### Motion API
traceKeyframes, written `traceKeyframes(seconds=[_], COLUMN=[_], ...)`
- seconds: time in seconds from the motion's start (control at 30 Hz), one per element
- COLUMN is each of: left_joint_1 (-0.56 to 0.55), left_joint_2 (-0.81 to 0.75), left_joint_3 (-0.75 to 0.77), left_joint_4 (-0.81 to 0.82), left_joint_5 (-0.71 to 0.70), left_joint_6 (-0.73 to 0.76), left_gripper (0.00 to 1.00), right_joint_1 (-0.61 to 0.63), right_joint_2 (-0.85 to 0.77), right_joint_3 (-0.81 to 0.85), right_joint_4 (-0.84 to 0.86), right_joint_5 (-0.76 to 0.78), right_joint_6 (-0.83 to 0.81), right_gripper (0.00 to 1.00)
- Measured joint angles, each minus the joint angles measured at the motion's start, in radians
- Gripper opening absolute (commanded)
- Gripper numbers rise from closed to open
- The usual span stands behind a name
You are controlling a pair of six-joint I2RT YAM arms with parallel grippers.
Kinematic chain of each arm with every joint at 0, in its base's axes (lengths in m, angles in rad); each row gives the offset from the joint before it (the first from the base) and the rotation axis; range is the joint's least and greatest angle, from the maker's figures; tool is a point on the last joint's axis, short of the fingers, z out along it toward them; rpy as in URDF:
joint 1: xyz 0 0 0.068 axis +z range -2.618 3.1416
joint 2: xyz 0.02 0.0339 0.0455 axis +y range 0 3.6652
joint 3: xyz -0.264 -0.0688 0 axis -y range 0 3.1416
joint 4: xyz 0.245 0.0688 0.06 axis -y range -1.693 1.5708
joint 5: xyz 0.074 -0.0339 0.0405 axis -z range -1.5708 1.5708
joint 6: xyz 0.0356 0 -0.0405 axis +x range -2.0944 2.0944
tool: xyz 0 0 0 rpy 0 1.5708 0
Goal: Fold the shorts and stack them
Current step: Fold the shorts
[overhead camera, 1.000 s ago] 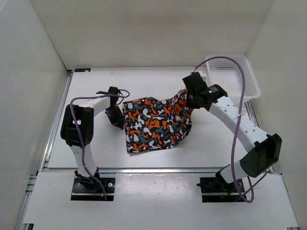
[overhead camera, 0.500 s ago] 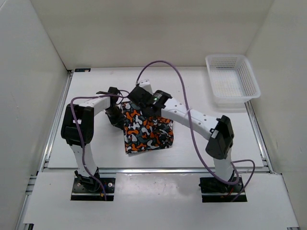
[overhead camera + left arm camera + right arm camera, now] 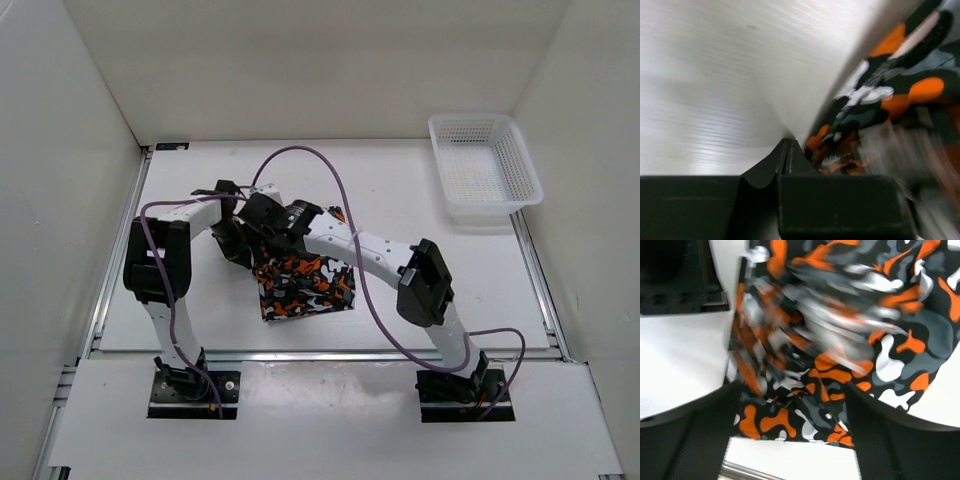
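The shorts [image 3: 305, 287], printed in orange, white, black and grey blotches, lie folded into a small, roughly square packet on the table in front of the left arm. My right arm reaches far across to the left. Its gripper [image 3: 262, 232] hangs over the packet's upper left corner. In the right wrist view this gripper [image 3: 792, 390] is open, its fingers [image 3: 695, 440] wide apart above the fabric [image 3: 850, 340], gripping nothing. My left gripper [image 3: 238, 250] sits at the packet's left edge. Seen from the left wrist, its tips [image 3: 789, 143] are shut together on the table, the shorts [image 3: 890, 95] just to their right.
A white mesh basket [image 3: 500, 195] stands at the back right corner of the table. White walls close in the left, back and right sides. The right arm's forearm and purple cable [image 3: 350, 215] cross the middle of the table.
The right gripper swept from the right side across to the left, carrying the shorts' right half over onto the left half, then opened and let go. The left gripper stayed put.
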Motion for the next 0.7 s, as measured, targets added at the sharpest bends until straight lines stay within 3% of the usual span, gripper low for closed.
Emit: traceKeyframes(seconds=[0.1, 0.17, 0.2, 0.23, 0.33, 0.47, 0.7], left_joint_1=[0.037, 0.058, 0.068, 0.075, 0.065, -0.021, -0.204], left_joint_2=[-0.006, -0.021, -0.032, -0.049, -0.107, -0.162, -0.049], left_joint_3=[0.014, 0.038, 0.051, 0.07, 0.126, 0.199, 0.299], left_joint_4=[-0.019, -0.045, -0.056, -0.067, -0.097, -0.109, -0.112], left_joint_5=[0.003, 0.003, -0.001, -0.009, -0.032, -0.046, -0.034], left_joint_6=[0.017, 0.027, 0.031, 0.034, 0.045, 0.059, 0.06], left_gripper=[0.1, 0.1, 0.1, 0.1, 0.1, 0.1, 0.1], right_joint_1=[0.0, -0.006, -0.014, -0.026, -0.105, -0.235, -0.286], right_joint_2=[-0.078, -0.194, -0.26, -0.337, -0.533, -0.591, -0.401], right_joint_3=[-0.079, -0.192, -0.251, -0.314, -0.474, -0.595, -0.692], right_joint_4=[0.072, 0.114, 0.131, 0.146, 0.188, 0.233, 0.269], right_joint_5=[-0.03, -0.041, -0.045, -0.049, -0.067, -0.124, -0.272], right_joint_6=[-0.008, -0.007, -0.005, 0.004, 0.036, 0.07, 0.096], right_gripper=[0.89, 0.78, 0.7, 0.45, 0.14, 0.12, 0.14])
